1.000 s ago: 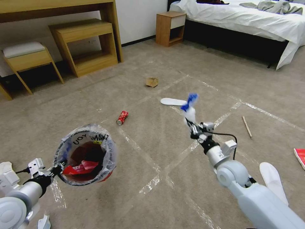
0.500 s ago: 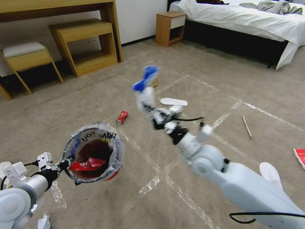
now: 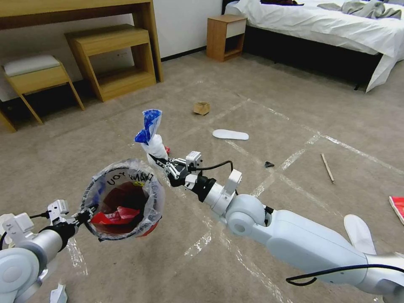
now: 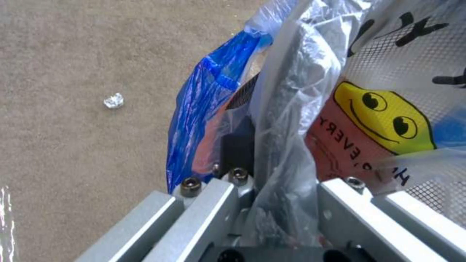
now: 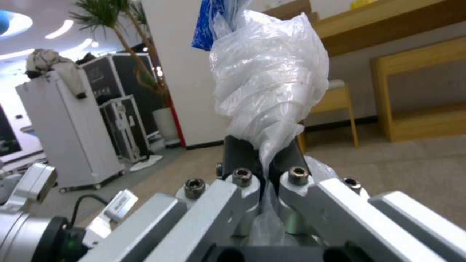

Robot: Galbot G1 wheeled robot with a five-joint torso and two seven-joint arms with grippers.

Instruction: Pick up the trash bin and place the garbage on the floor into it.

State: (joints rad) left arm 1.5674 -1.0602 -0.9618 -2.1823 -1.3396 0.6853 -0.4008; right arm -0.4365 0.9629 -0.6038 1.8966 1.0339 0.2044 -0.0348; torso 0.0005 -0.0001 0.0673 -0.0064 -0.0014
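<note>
- Trash bin hangs above the carpet at seven o'clock in the head view, its rim pinched by the left gripper; the right gripper clamps a white-and-blue plastic bag beside the rim's two o'clock edge.
- Left wrist view: jaws closed on the bin's liner.
- Right wrist view: fingers squeeze the bag's neck.

- Beige-grey carpeted floor, crossed by shiny clear tape strips forming a grid.
- Small cardboard box lying farther out, near a tape line.
- Flat white slipper just beyond the grid's middle.
- Wooden stick off to the right.
- Small dark scrap between slipper and stick.
- Second white slipper near right.
- Red wrapper at right edge.
- White crumpled paper on bare carpet.
</note>
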